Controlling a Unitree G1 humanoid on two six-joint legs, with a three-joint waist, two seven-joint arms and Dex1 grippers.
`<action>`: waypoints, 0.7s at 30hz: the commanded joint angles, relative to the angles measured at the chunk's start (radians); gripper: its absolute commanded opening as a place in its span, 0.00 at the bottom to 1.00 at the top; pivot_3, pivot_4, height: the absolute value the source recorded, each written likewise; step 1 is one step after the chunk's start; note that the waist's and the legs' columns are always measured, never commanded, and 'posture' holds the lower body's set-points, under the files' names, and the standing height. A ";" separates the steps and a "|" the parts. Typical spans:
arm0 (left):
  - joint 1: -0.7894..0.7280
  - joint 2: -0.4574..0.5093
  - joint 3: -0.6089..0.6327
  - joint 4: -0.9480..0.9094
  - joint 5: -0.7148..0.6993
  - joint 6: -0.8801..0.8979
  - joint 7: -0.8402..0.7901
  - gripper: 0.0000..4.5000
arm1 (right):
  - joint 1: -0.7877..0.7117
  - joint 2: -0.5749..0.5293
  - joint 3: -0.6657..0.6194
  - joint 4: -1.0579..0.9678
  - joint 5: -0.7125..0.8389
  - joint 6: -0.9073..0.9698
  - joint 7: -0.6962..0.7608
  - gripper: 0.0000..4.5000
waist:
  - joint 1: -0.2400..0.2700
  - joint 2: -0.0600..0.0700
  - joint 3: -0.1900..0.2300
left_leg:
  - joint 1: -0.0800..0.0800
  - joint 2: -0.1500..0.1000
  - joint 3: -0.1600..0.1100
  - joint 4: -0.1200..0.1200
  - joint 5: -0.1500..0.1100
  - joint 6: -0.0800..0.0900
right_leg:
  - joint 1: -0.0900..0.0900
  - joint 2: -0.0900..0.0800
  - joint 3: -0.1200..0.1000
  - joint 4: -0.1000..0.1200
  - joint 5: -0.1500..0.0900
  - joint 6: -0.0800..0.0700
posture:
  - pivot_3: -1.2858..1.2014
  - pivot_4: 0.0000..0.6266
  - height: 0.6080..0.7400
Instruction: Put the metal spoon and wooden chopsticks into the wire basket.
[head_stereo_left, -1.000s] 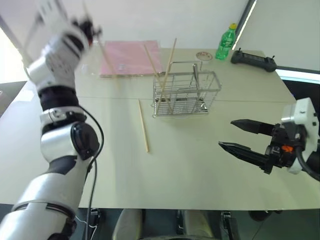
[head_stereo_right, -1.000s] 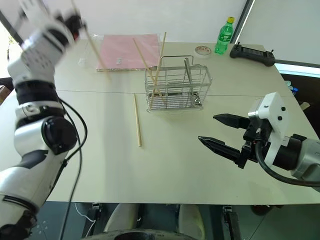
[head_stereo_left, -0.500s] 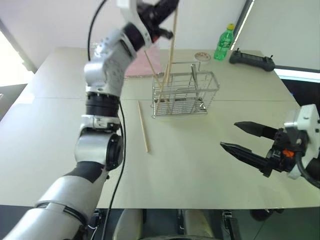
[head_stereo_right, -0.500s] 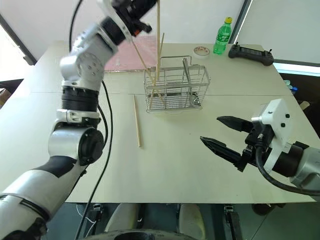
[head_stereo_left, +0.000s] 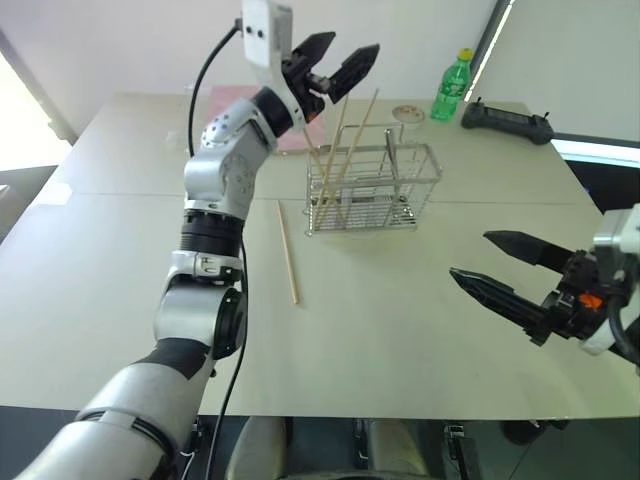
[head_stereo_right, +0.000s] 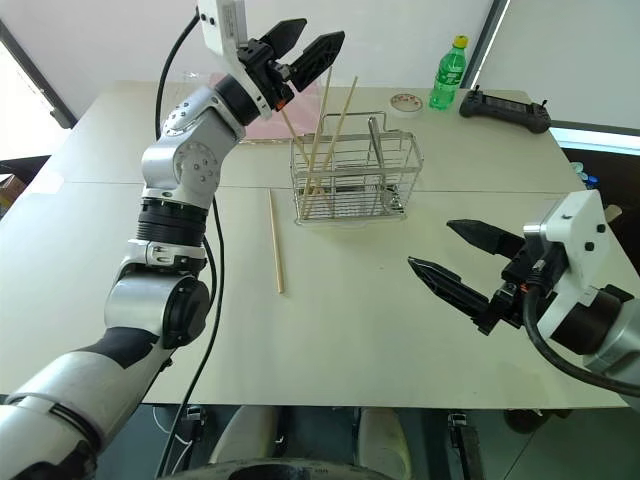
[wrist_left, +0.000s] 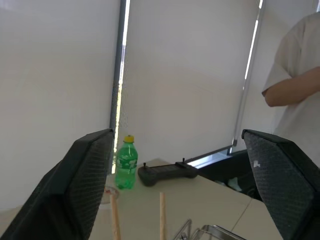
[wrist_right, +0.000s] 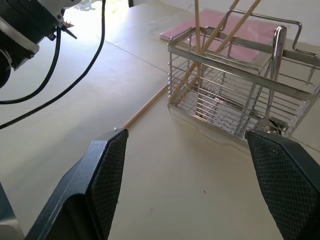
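Wire basket (head_stereo_left: 372, 188) upright on the far half of the table (head_stereo_left: 400, 330), handle loop on top. Three wooden chopsticks (head_stereo_left: 345, 150) standing tilted in its left-hand compartment, tips well above the rim. Fourth chopstick (head_stereo_left: 287, 251) flat on the table just left of the basket, apart from it, running near to far. Metal spoon (head_stereo_left: 391, 160) upright inside the basket near the middle divider, handle up; bowl seen low against the wires in the right wrist view (wrist_right: 267, 122).

Left gripper (head_stereo_left: 335, 62) raised above and left of the basket, over the chopstick tops, fingers spread wide, nothing between them. Right gripper (head_stereo_left: 500, 268) low over the near right of the table, well apart from the basket, pointing left, fingers spread, empty.

Pink mat (head_stereo_left: 250, 110) flat behind the left arm at the far side. Green bottle (head_stereo_left: 451, 85) with yellow cap at the far edge, small round item (head_stereo_left: 406, 113) just left of it, black controller (head_stereo_left: 505, 118) to its right. Person in a light shirt (wrist_left: 300, 90) at the edge of the left wrist view, arm bent.
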 joint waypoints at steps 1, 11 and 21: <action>-0.013 0.026 0.023 -0.088 -0.034 0.045 0.027 0.99 | -0.021 -0.009 0.007 0.010 -0.003 -0.033 0.002 0.85 | -0.001 0.000 0.000 | 0.000 0.000 0.000 0.000 0.000 0.000 | 0.000 0.000 0.000 0.000 0.000 0.000 | 0.52 0.24 0.86; -0.105 0.225 0.153 -0.230 -0.247 0.358 0.036 0.99 | -0.111 -0.059 0.083 0.061 -0.003 -0.031 0.018 0.85 | -0.003 0.000 0.000 | 0.002 0.000 0.000 0.000 0.000 0.000 | 0.000 0.001 0.000 0.002 0.000 0.000 | 0.52 0.24 0.86; -0.061 0.578 0.266 -0.206 -0.499 0.647 -0.233 0.99 | -0.197 -0.063 0.142 0.062 0.038 -0.041 0.003 0.85 | -0.016 0.001 0.000 | 0.007 0.000 0.000 -0.001 0.000 0.000 | 0.002 0.000 0.000 0.007 -0.002 -0.002 | 0.52 0.24 0.86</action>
